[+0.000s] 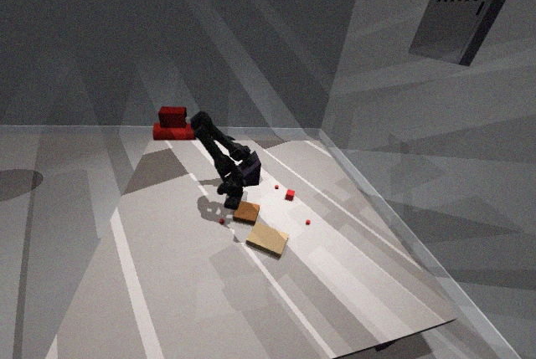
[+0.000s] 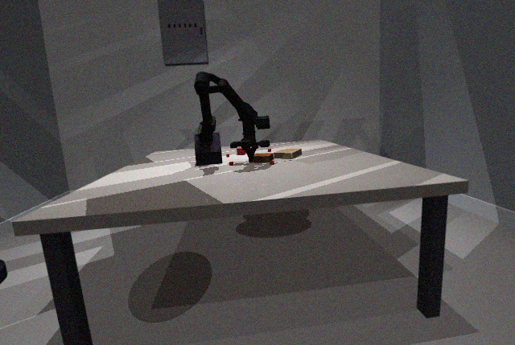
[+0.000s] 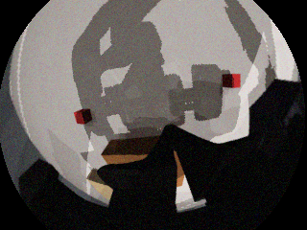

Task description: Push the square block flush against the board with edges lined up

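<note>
A black robotic arm point(image 1: 209, 142) point(image 2: 204, 106) bends low over a pale tabletop point(image 1: 172, 303) point(image 2: 332, 183) point(image 3: 48, 57), its gripper point(image 1: 233, 203) point(image 2: 251, 159) point(image 3: 169, 128) closed with nothing in its grasp and pointed down at the near side of an orange-brown square block point(image 1: 246, 212) point(image 2: 262, 157) point(image 3: 125, 158). The fingertips stand right beside the block, on the side facing away from the board, though whether they touch it cannot be told from these angles. The block lies flat between the gripper and the larger, light tan board point(image 1: 267, 238) point(image 2: 287, 153) point(image 3: 102, 188), which also rests flat on the table. Seen from above, a narrow strip of tabletop separates the two wooden pieces, leaving the block short of contact with the board. Small red cubes dot the surface around the pair, among them a larger red cube point(image 1: 290, 194) point(image 2: 240, 150) well apart from the board. A gray panel point(image 1: 450, 26) point(image 2: 183, 34) hangs on the wall, and a red object point(image 1: 172, 130) sits beyond the arm in the top view. Bands of light and shadow cross the tabletop.
</note>
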`<move>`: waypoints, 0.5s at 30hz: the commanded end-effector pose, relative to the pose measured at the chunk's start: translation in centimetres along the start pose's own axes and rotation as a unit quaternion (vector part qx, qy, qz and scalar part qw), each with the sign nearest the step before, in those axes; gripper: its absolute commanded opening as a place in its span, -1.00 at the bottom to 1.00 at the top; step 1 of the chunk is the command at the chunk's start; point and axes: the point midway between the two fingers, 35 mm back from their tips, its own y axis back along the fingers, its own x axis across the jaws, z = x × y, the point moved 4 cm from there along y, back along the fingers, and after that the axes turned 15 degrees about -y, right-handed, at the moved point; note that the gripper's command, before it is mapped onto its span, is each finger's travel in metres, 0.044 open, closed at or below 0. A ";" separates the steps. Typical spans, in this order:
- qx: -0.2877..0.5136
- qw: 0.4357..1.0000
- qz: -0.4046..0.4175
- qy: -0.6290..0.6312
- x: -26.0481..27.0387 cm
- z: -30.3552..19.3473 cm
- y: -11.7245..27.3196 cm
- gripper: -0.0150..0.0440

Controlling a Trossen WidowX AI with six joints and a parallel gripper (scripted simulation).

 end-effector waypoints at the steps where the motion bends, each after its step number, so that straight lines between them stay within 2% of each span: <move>1: 0.000 1.000 -0.005 0.001 -0.3 -0.7 -0.2 -0.49; 15: 0.001 1.000 -0.006 0.001 -0.5 -3.0 -0.2 -0.49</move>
